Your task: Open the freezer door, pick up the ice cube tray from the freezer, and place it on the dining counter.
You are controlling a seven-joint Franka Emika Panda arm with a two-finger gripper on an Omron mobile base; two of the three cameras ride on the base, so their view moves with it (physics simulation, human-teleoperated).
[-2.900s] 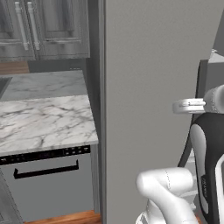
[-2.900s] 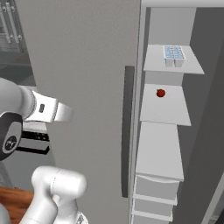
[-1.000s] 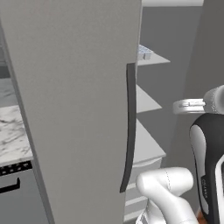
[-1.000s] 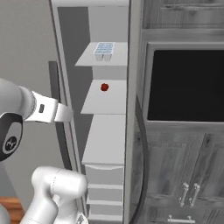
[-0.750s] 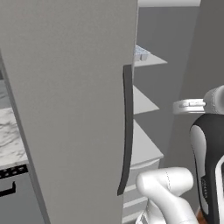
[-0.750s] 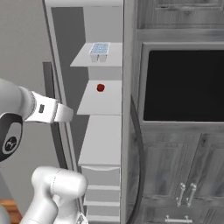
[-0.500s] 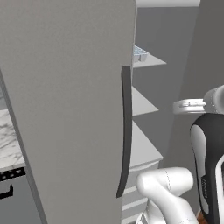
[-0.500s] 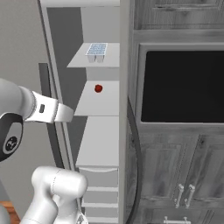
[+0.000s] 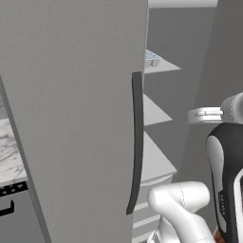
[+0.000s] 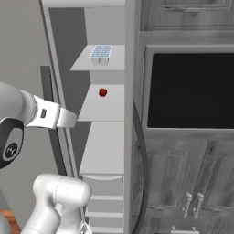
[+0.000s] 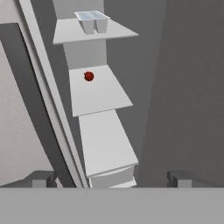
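The freezer door (image 9: pixel 71 118) stands swung open, its handle (image 9: pixel 136 142) facing away to the right; in the hand view the door (image 11: pixel 15 127) runs along the right side. Inside, the pale-blue ice cube tray (image 10: pixel 101 53) rests on the top shelf, also visible as the ice cube tray (image 11: pixel 92 19) at the top of the hand view and as the ice cube tray (image 9: pixel 152 58) just past the closed neighbouring door's edge. My gripper (image 11: pixel 111 179) is open and holds nothing. It points into the freezer, well short of the tray. The dining counter is out of view.
A small red item (image 10: pixel 103 93) lies on the second shelf (image 10: pixel 98 109), with more shelves and drawers (image 10: pixel 105 187) beneath. A black built-in oven (image 10: pixel 189 89) and panelled cabinet doors (image 10: pixel 183 192) stand right of the freezer. A marble worktop (image 9: pixel 9 159) shows left of the closed door.
Both base views have shifted, so the camera has moved: the freezer interior sits further left in the right view and the closed door looms larger in the left view. The gripper stays open.
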